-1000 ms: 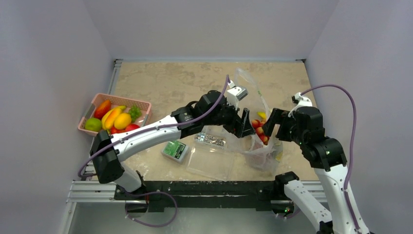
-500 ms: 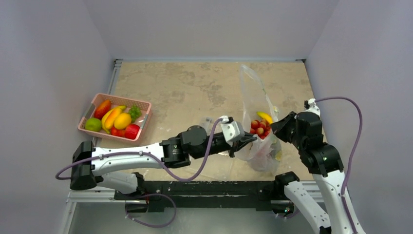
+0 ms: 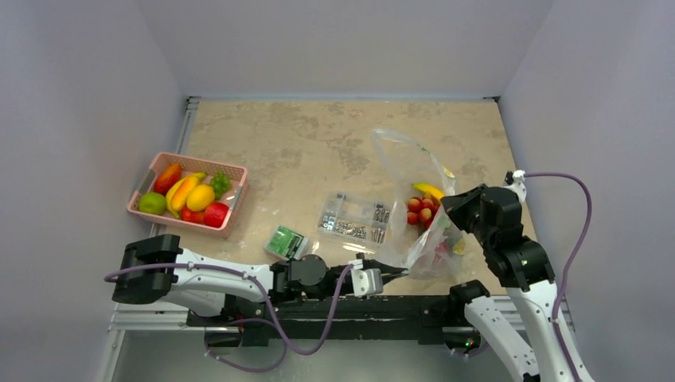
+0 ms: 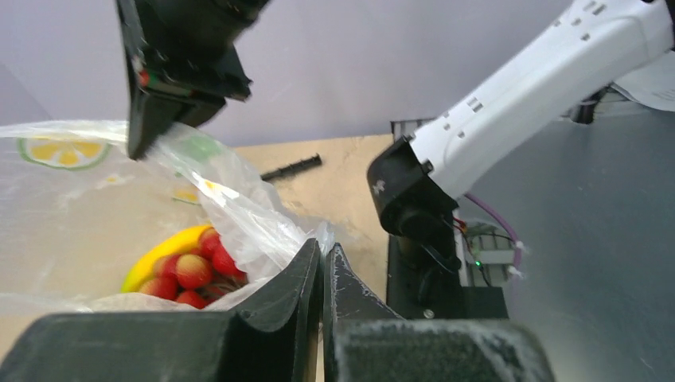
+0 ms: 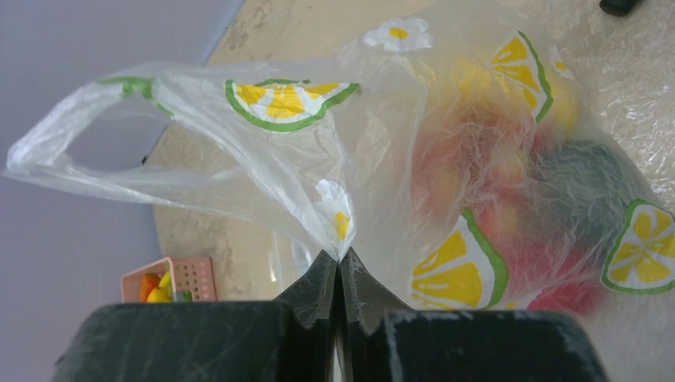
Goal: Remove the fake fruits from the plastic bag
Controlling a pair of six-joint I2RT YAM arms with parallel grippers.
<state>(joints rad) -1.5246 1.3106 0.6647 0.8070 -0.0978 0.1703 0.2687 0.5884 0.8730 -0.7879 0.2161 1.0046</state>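
two grippers clamp the plastic bag [image 3: 426, 253] | left gripper [image 4: 322, 253] closed on its near edge | right gripper [image 5: 339, 259] pinching its right side | grapes [image 3: 420, 212] and banana [image 3: 428, 189] inside the bag (by the parts box [image 3: 354, 216])

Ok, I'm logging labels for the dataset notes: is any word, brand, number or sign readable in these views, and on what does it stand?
No word or number can be read in any view.
plastic bag: printed lemon-slice pictures only, no lettering.
green packet: any print is too small to read.
black joint of the right arm: one small white mark, too blurred to read.
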